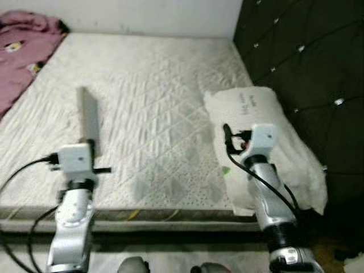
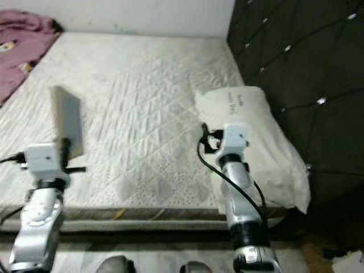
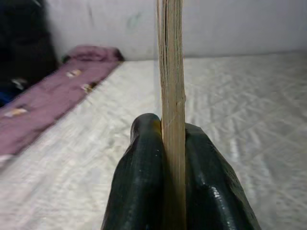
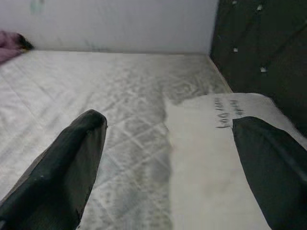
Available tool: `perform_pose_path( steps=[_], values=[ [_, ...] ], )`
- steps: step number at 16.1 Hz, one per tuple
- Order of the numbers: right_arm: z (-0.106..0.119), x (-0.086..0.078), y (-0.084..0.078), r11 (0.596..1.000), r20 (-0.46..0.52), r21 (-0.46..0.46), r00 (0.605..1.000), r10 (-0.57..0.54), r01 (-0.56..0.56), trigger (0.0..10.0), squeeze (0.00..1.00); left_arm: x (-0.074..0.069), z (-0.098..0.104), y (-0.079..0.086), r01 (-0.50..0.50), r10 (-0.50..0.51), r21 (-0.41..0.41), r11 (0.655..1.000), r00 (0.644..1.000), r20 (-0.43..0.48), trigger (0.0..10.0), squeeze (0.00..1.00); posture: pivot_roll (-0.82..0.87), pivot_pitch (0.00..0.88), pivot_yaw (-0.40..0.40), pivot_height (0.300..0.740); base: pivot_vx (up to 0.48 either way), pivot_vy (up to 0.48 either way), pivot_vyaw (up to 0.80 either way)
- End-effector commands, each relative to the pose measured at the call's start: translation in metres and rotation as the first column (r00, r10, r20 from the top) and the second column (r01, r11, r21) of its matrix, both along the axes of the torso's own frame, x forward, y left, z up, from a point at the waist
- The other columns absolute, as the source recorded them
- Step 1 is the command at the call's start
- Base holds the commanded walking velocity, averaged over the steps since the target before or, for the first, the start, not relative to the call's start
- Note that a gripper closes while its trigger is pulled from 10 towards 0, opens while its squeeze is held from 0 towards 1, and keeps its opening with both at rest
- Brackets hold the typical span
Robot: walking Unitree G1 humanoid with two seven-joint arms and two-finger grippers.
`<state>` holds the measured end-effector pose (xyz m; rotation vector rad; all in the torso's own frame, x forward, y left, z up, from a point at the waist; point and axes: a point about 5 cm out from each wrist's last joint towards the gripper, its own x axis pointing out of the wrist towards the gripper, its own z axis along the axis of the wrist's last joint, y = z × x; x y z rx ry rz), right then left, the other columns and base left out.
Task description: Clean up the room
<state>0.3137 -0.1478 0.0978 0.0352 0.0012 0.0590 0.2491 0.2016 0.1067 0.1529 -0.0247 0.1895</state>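
Nearest the camera, both silver arms reach forward over the front edge of the mattress (image 1: pixel 153 102), a bare white quilted bed surface with a few grey stains toward its front. The left gripper (image 3: pixel 173 143) is pressed tight on a thin flat book (image 1: pixel 89 119), which stands upright and edge-on between the two black fingers (image 3: pixel 141 177); from the wrist camera it looks like a narrow pale stack of page edges, and in the head views it rises above the mattress near its front left part. The right gripper (image 4: pixel 168 143) hangs with its fingers spread wide apart, holding nothing, just above the near end of a white pillow (image 1: pixel 267 142). That pillow lies on the right side of the mattress, against the dark tufted headboard (image 1: pixel 307 62), with some dark lettering on its far end. Farther back, a pink blanket (image 1: pixel 23 51) is bunched at the far left corner of the mattress, and a pale wall (image 1: pixel 148 14) runs behind the bed.
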Motion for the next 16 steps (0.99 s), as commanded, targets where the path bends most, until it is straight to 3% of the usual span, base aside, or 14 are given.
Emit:
perform_pose_path(
  steps=[1,3,6,16],
  values=[
    [0.011,0.000,0.009,1.000,0.039,0.003,0.999,0.014,-0.014,10.0,0.00,0.005,0.021,-0.014,0.062,-0.064,0.024,0.998,0.994,0.092,10.0,0.00,-0.05,0.031,0.034,0.740,0.000,0.000,-0.58],
    [0.001,-0.009,0.009,1.000,0.006,0.013,1.000,0.002,-0.002,10.0,0.00,0.004,0.020,-0.013,0.080,-0.082,0.025,0.996,0.994,0.075,10.0,0.00,-0.07,0.020,0.049,0.740,0.000,0.000,-0.80],
    [0.006,-0.010,0.012,1.000,0.003,0.028,1.000,0.007,-0.007,10.0,0.00,0.005,0.018,-0.023,0.102,-0.101,-0.012,0.995,0.993,0.060,10.0,0.00,-0.07,0.007,0.049,0.740,0.000,0.000,-0.74],
    [0.013,-0.003,0.019,0.998,0.000,0.021,0.998,0.059,-0.059,10.0,0.00,0.011,0.028,-0.032,0.119,-0.114,-0.032,0.992,0.987,0.112,10.0,0.00,-0.06,0.000,-0.010,0.740,0.000,0.000,0.00]
  ],
)
